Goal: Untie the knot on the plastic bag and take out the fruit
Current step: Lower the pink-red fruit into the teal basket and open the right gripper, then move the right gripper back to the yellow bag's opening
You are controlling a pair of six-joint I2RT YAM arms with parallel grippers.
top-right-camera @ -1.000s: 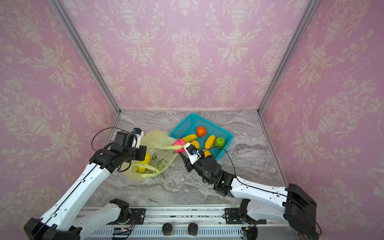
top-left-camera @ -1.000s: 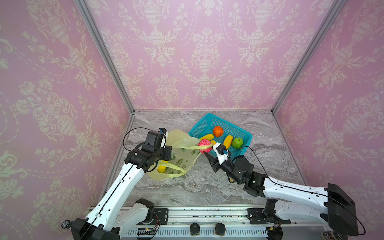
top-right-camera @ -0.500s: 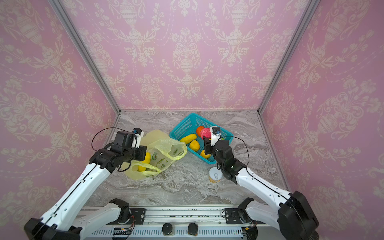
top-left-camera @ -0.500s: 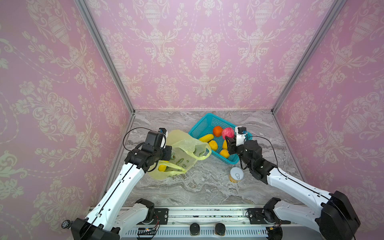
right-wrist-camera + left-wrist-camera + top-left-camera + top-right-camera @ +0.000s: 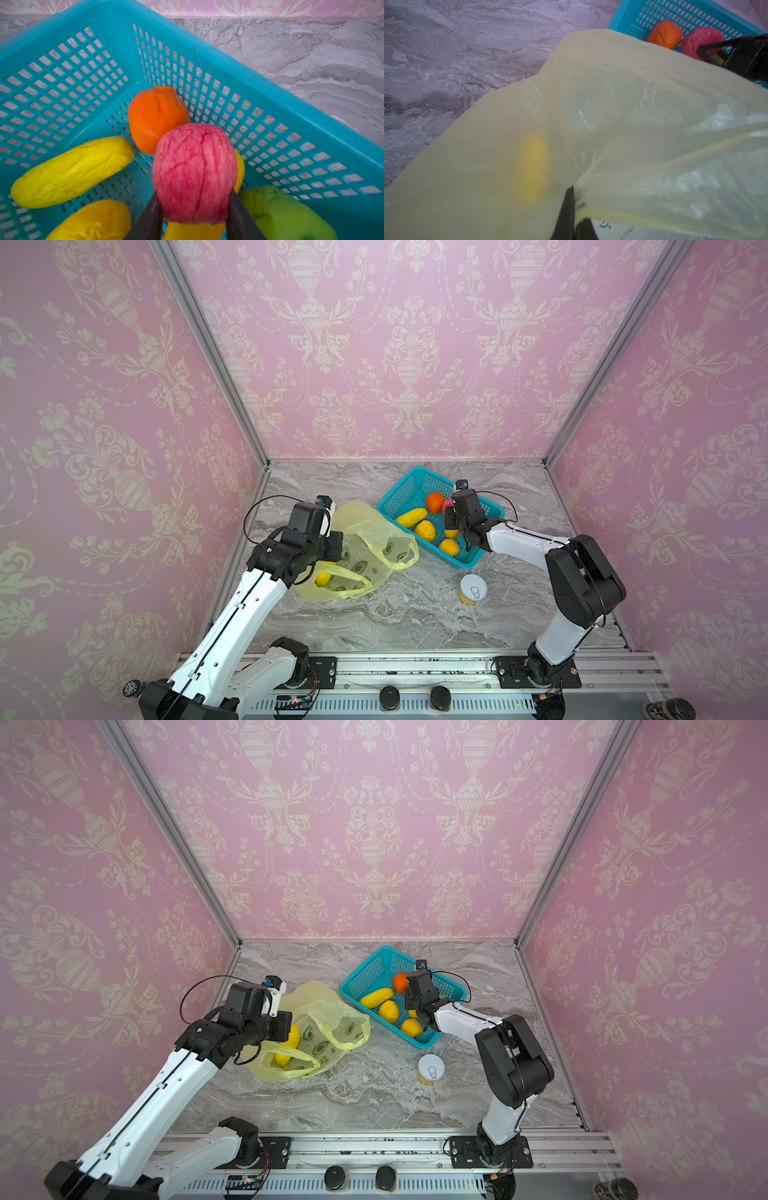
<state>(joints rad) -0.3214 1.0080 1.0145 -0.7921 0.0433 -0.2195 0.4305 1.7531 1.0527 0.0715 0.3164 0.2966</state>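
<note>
1. Table (image 5: pixel 374 614): grey veined marble top enclosed by pink patterned walls (image 5: pixel 415 344).
2. Plastic bag (image 5: pixel 374 539): pale yellow-green, translucent, printed with green avocado halves (image 5: pixel 320 1048). It lies slumped on the left half of the table, just beside the basket. In both top views its handle loops (image 5: pixel 353 576) lie apart and its mouth gapes.
3. Basket (image 5: pixel 399 493): teal mesh, set at an angle toward the back of the table, right of the bag.
4. Left hand (image 5: pixel 573 205): clenched on a fold of the bag's thin film, as the left wrist view shows.
5. Right hand (image 5: pixel 194 195): over the basket, its fingers (image 5: pixel 153 209) pressed against both sides of the pink-red apple.
6. Long yellow fruit (image 5: pixel 72 170): lying on the basket floor.
7. Yellow fruit (image 5: pixel 291 1040): inside the bag, showing through the film.
8. Pink-red apple (image 5: pixel 195 170): grasped above the other fruit and close against the orange-red fruit. Whether it touches anything below cannot be told.
9. Orange-red fruit (image 5: pixel 155 118): in the basket, near its far wall.
10. Green apple (image 5: pixel 286 214): in the basket, beside the right hand.
11. Orange-yellow fruit (image 5: pixel 426 530): in the basket, with a second one (image 5: pixel 449 547) nearer the front corner.
12. White-lidded can (image 5: pixel 473 590): upright on the table, near the basket's front corner and apart from it.
</note>
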